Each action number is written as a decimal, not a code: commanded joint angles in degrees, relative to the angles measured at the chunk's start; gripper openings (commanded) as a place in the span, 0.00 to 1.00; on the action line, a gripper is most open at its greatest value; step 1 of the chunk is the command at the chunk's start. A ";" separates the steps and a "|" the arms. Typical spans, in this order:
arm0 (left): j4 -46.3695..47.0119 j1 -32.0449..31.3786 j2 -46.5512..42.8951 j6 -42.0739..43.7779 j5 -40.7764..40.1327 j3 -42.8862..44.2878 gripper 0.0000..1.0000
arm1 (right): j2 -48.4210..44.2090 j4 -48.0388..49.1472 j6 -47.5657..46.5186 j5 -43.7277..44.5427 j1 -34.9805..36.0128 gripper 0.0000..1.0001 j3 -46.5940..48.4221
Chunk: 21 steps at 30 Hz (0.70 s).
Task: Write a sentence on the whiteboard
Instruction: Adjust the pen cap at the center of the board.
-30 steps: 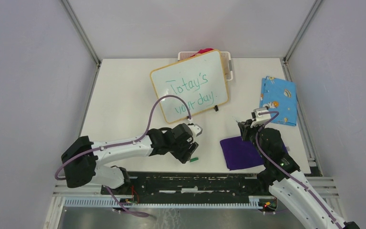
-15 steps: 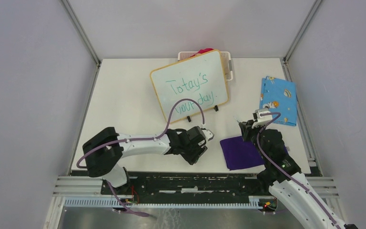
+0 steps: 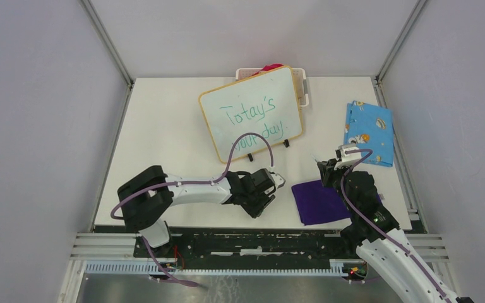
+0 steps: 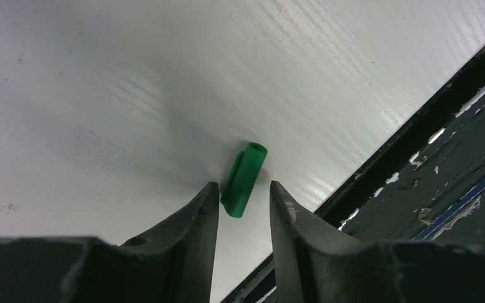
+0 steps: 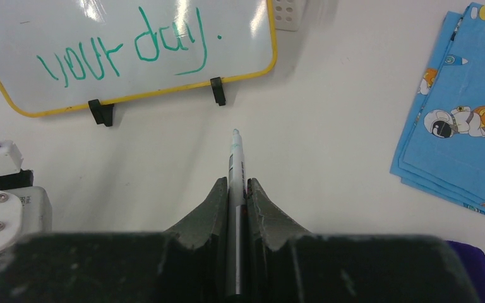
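The white desk (image 3: pixel 164 126) carried the whiteboard (image 3: pixel 284 85) at its far middle, standing on two black feet and turned at a slant. The sentence (image 3: pixel 249 113) ran across it in green, in two lines reading about "Totay's your day." A white basket (image 3: pixel 302 85) showed behind the board, mostly hidden by it. A blue printed cloth (image 3: pixel 369 132) lay at the right edge of the desk, well apart from the board. A purple cloth (image 3: pixel 319 202) lay near the front, between the two arms.

The left tool (image 4: pixel 244 187) hung low over the desk near its front edge, left of the purple cloth. Its jaws stood apart, one on either side of the near end of a green cap (image 4: pixel 245 177) that lay flat on the desk; whether they touched it could not be told. The right tool (image 5: pixel 237 183) sat above the purple cloth's far edge, clamped on a marker (image 5: pixel 235 158). The marker's tip pointed toward the board's right foot and was clear of it.
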 commanded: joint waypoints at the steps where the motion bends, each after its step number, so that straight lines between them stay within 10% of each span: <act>1: 1.88 -0.33 1.16 3.98 0.74 1.77 0.40 | -0.77 0.95 -0.47 1.43 0.24 0.00 1.25; 12: 0.04 -0.35 -1.38 -4.95 -9.92 2.13 0.11 | -0.69 1.07 -0.36 1.25 0.30 0.00 1.31; 21: -6.88 -0.34 -4.13 -19.99 -22.43 5.47 0.08 | -0.78 0.93 -0.40 0.86 0.30 0.00 1.39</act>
